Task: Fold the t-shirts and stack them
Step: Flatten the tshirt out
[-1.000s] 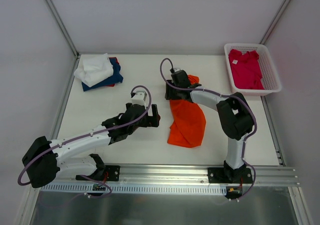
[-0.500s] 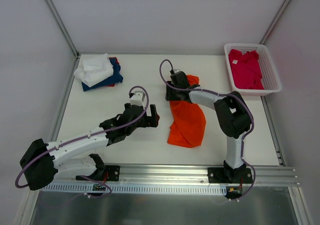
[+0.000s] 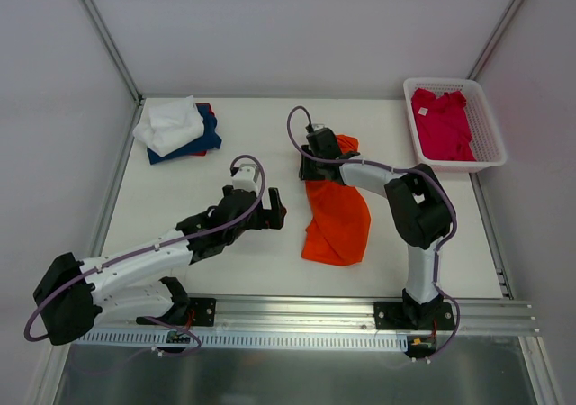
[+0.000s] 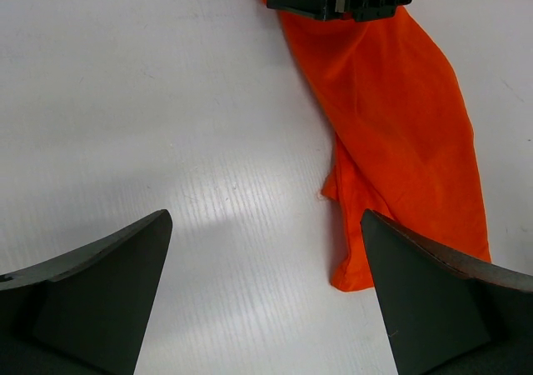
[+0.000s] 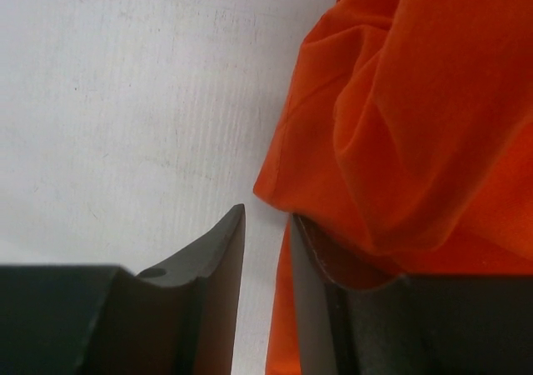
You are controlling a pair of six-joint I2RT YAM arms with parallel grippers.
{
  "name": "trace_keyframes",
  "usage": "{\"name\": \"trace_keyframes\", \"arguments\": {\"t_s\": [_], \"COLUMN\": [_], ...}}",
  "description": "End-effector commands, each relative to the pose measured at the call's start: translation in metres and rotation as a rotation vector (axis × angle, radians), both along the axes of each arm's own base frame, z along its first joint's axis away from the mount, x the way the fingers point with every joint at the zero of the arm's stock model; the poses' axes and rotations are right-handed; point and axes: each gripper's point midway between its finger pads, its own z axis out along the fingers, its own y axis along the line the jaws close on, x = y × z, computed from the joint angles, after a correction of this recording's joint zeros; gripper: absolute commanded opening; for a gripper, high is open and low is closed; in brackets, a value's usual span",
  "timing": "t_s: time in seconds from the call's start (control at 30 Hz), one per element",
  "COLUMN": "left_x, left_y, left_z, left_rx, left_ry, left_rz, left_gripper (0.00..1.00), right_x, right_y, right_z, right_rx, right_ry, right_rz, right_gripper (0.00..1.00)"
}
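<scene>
Orange t-shirt [image 3: 337,220] mid-table [image 3: 225,166], my right gripper [image 5: 266,217] at its far edge.
Shirt lies crumpled, trailing nearward from the gripper; right jaws almost together, closing on the cloth edge. Basket [image 3: 490,128] far right holds crimson t-shirt [image 3: 443,124]. White t-shirt [image 3: 169,121] sits on navy t-shirt [image 3: 203,140], far left. My left gripper [image 4: 266,217] hangs spread wide over bare table, left of the orange t-shirt.

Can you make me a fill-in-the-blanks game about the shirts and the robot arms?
The crimson t-shirt lies in the white ___.
The white t-shirt lies on the ___ one.
The right gripper is at the orange t-shirt; the left gripper is wide ___.
Missing words: basket, blue, open.
</scene>
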Motion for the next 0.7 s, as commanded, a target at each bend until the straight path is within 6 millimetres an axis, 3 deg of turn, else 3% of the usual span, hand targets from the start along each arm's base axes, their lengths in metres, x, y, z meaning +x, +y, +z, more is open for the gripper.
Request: {"name": "trace_keyframes", "arguments": {"t_s": [0.0,0.47,0.57,0.6,0.67], "left_x": [0.003,-0.001,-0.001,-0.001,0.0], "left_y": [0.005,0.013,0.013,0.013,0.013], "left_z": [0.008,0.01,0.011,0.009,0.01], "left_rx": [-0.007,0.013,0.018,0.023,0.022], "left_ry": [-0.032,-0.037,-0.04,-0.037,-0.037], "left_rz": [0.021,0.016,0.016,0.016,0.018], "left_gripper": [0.99,0.99,0.99,0.99,0.99], "right_x": [0.022,0.034,0.034,0.034,0.034], "right_y": [0.009,0.0,0.001,0.001,0.001], "right_z": [0.023,0.012,0.008,0.007,0.006], "right_rx": [0.041,0.079,0.084,0.085,0.084], "right_ry": [-0.087,-0.059,-0.049,-0.046,-0.045], "right_rz": [-0.016,-0.065,-0.062,-0.061,-0.059], "right_gripper": [0.31,0.32,0.22,0.1,0.02]}}
